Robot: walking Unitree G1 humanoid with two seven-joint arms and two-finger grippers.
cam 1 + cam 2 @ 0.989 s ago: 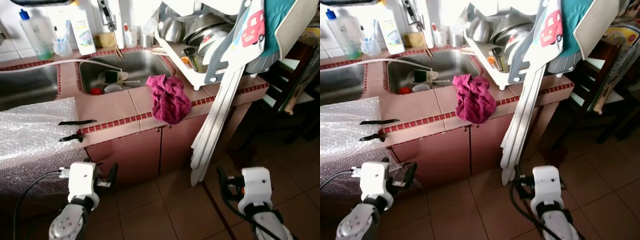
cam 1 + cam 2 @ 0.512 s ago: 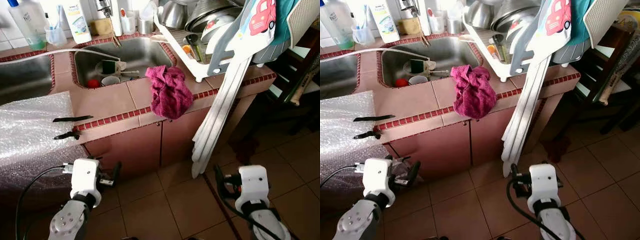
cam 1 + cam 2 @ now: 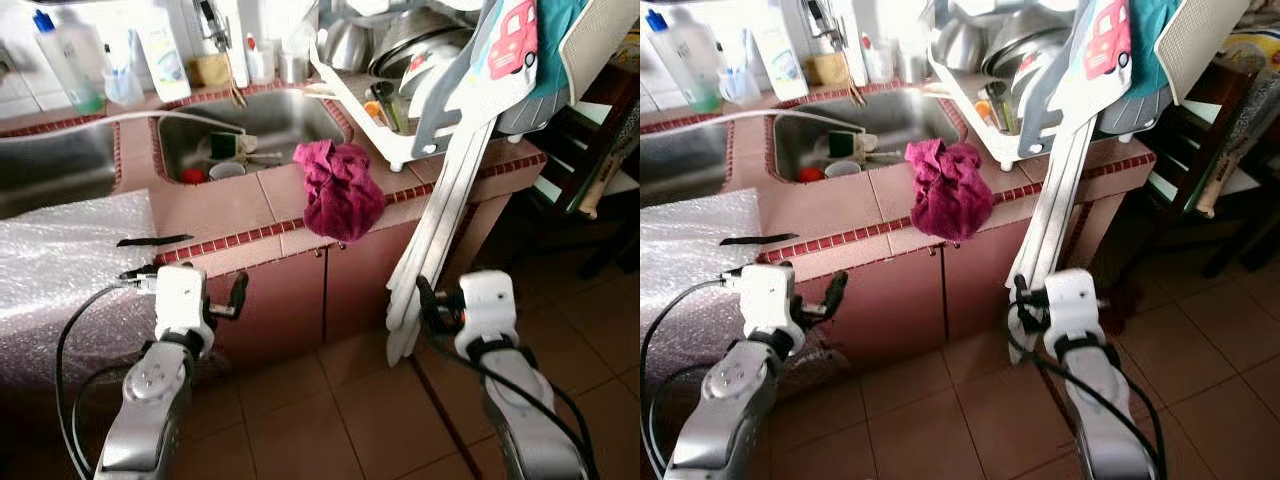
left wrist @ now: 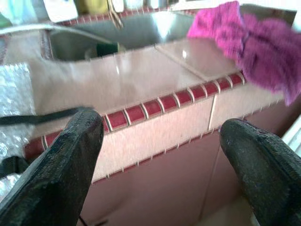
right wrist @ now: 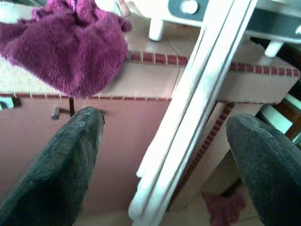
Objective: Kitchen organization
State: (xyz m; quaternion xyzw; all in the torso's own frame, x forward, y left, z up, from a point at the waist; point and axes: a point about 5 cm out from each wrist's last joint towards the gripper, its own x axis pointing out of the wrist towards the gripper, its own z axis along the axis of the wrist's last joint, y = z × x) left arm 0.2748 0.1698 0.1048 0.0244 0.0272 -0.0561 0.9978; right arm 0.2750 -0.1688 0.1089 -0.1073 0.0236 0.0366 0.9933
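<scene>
Tiled counter (image 3: 225,205) holds magenta towel (image 3: 340,190); both fingers spread.

This was a home kitchen: a pink tiled counter (image 3: 225,205) held a steel sink (image 3: 250,130) at twelve o'clock, soap bottles (image 3: 165,60) stood at eleven, a dish rack (image 3: 400,70) stacked with pots sat at one, and cabinet doors (image 3: 290,300) met a tiled floor (image 3: 340,420).

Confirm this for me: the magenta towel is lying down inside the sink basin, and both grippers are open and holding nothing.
Not quite. The magenta towel is bunched on the tiled counter edge in front of the sink, drooping over the front, as the left eye view shows. The rest holds: left gripper and right gripper are both open and holding nothing.
</scene>
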